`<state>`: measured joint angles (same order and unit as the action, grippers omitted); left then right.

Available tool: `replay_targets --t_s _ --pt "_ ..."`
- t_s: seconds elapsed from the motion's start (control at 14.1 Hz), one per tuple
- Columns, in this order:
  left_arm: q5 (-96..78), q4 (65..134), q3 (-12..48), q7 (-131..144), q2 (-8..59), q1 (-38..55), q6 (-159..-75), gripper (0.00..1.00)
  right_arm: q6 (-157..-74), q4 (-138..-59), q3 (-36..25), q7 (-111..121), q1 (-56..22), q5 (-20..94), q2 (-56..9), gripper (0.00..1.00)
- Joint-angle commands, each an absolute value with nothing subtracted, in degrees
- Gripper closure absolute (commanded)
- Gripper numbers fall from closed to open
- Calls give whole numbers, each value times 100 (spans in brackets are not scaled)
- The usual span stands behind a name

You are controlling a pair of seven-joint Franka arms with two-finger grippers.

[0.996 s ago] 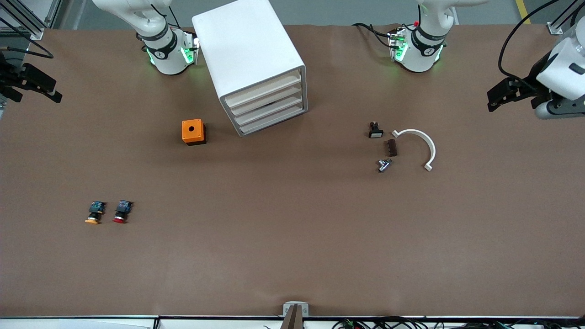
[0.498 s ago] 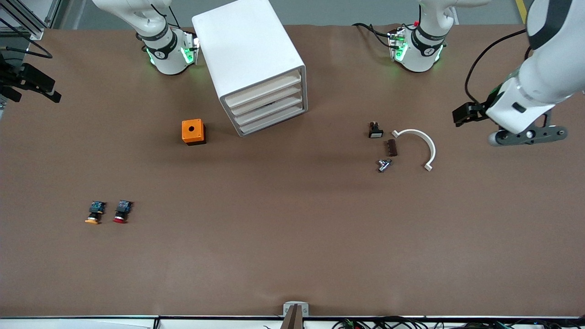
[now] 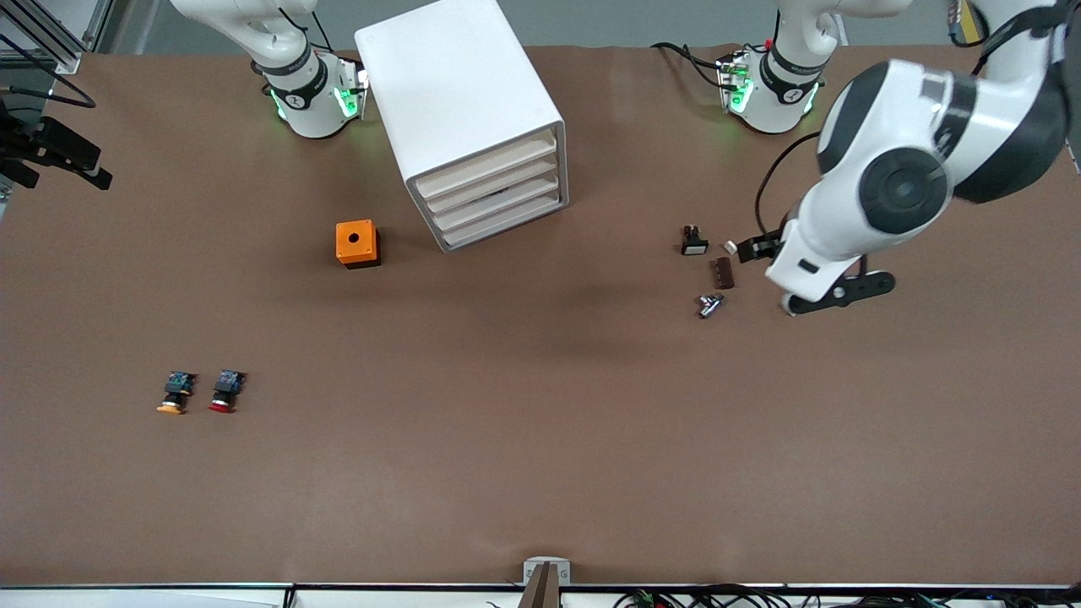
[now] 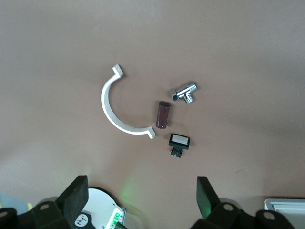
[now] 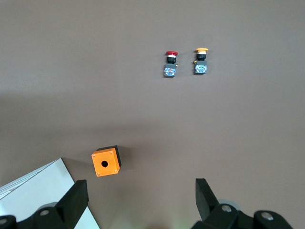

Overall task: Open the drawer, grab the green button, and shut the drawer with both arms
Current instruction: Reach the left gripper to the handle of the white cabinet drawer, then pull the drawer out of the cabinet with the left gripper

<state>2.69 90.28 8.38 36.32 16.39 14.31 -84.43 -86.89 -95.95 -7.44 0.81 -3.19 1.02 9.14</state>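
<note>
The white cabinet (image 3: 460, 101) stands near the robots' bases, and its four cream-fronted drawers (image 3: 494, 190) are all shut. A corner of it also shows in the left wrist view (image 4: 286, 206) and in the right wrist view (image 5: 28, 191). The green-capped button is hidden. My left gripper (image 3: 754, 247) is open and empty, up in the air over the small parts toward the left arm's end; its fingertips (image 4: 76, 193) stand wide apart. My right gripper (image 3: 80, 165) waits open and empty at the right arm's end of the table, with its fingertips (image 5: 76, 198) wide apart.
An orange box (image 3: 358, 243) with a hole sits beside the cabinet. A red-capped button (image 3: 225, 392) and a yellow-capped button (image 3: 175, 393) lie nearer the camera. A white arc (image 4: 110, 109), a brown piece (image 3: 723, 273), a metal fitting (image 3: 709, 305) and a small black switch (image 3: 693, 241) lie under the left arm.
The left arm has swung in from the table's end toward the middle and now covers most of the white arc. The right arm has not moved.
</note>
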Motion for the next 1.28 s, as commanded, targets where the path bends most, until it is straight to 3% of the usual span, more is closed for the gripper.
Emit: replay_targets --t_s 0.0,0.64,1.21 --pt "202 8702 844 4181 2160 1642 -8385 0 -8684 -9721 -729 70 -316 132 1063 0" --pt "-280 8341 844 8696 3462 2829 -8376 0 -8613 -9545 -729 79 -316 132 906 0" --pt "-3336 8350 809 11266 4446 3138 -8490 1 -8604 -9440 -773 114 -185 97 326 0"
